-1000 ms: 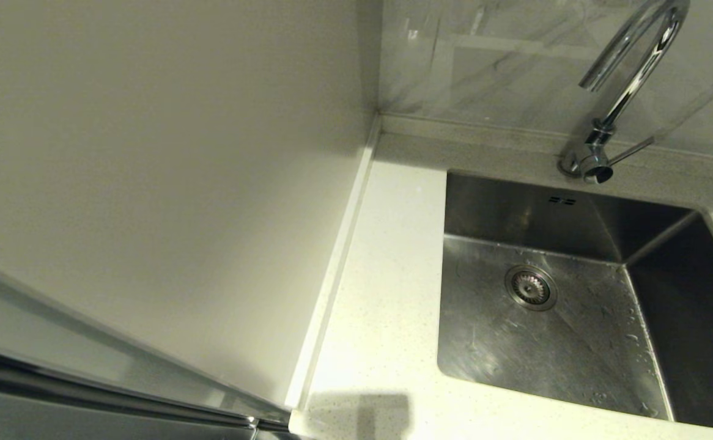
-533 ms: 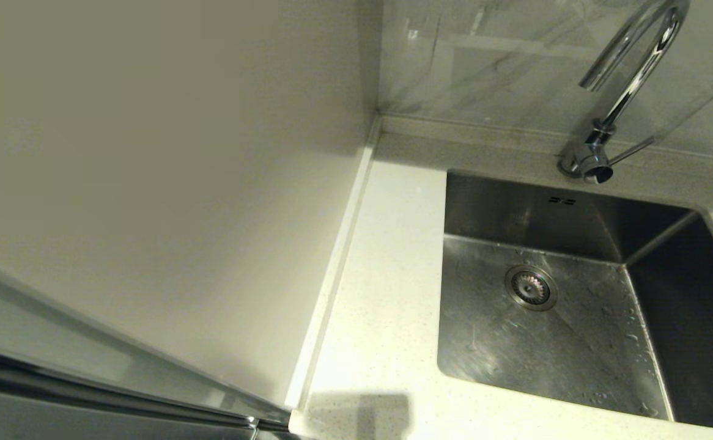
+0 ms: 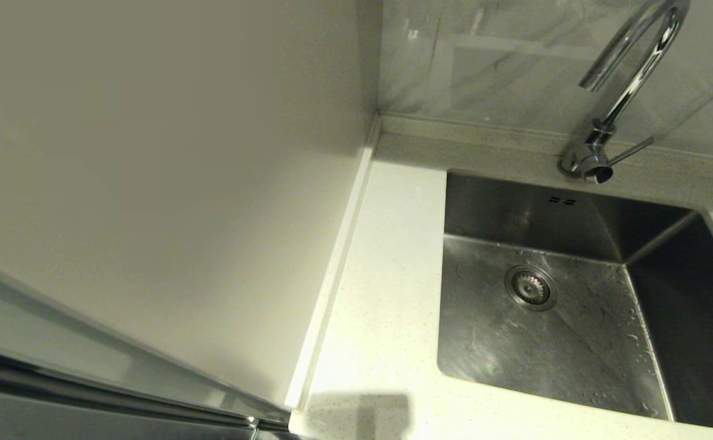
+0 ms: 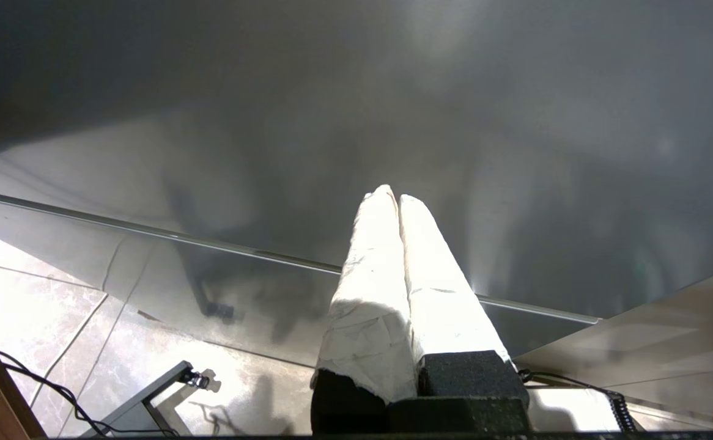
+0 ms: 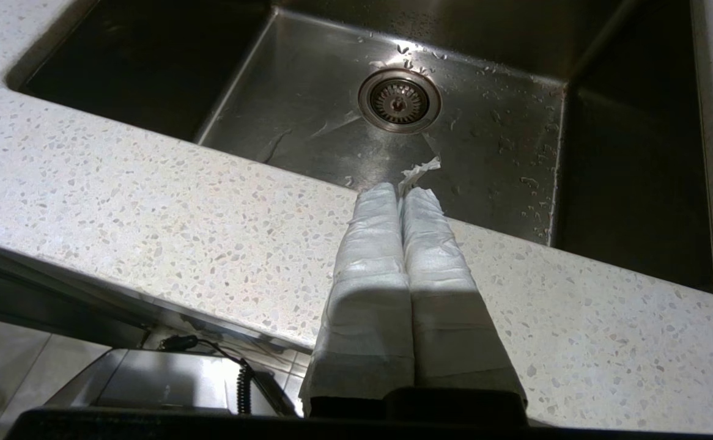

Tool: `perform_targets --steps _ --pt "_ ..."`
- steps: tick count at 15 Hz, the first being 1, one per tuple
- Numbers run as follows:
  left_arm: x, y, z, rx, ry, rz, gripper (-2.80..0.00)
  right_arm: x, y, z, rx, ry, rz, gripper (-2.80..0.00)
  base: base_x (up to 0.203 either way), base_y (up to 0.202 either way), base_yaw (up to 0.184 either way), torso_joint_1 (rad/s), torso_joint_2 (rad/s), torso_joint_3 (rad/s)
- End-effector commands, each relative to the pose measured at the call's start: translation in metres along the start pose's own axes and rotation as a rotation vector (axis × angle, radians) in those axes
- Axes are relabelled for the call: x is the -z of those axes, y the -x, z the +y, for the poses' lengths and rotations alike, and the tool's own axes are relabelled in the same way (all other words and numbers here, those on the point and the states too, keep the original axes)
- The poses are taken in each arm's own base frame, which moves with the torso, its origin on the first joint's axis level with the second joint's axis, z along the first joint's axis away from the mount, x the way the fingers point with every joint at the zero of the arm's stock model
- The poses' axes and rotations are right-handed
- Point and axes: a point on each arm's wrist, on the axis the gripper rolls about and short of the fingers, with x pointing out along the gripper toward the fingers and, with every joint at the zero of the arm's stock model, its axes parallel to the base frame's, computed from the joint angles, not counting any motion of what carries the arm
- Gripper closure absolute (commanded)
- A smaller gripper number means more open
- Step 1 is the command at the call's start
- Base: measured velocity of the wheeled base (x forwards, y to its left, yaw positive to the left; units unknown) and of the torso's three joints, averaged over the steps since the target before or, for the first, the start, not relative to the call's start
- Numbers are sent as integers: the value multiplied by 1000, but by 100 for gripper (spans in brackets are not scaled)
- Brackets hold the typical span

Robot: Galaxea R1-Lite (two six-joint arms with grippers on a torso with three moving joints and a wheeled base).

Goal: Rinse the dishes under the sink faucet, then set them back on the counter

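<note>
Sink [image 3: 552, 342] lay set into the speckled counter [image 3: 381, 293], basin bare but for scattered water drops, round drain strainer [image 3: 531, 287] on its floor and two overflow slots [image 3: 562, 200] in the back wall. No dishes in any view. Sink faucet [image 3: 628, 91] stood behind the basin's rear edge, spout arched toward it, thin lever out to the side. Right gripper [image 5: 400, 190] hung over the counter's front edge, wrapped fingers pressed together, nothing held. Left gripper [image 4: 395, 195] parked low before a dark cabinet front [image 4: 356, 122], likewise clenched and empty.
</note>
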Motion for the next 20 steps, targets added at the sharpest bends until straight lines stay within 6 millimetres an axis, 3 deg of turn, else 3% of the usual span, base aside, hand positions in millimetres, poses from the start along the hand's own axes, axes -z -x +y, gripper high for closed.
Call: perform_targets --steps 1,20 --pt "0 0 0 2 1 -4 0 0 0 0 0 0 1 0 0 0 0 0 0 0" --pt "0 0 0 0 1 -4 0 0 0 0 0 0 1 0 0 0 0 0 0 0"
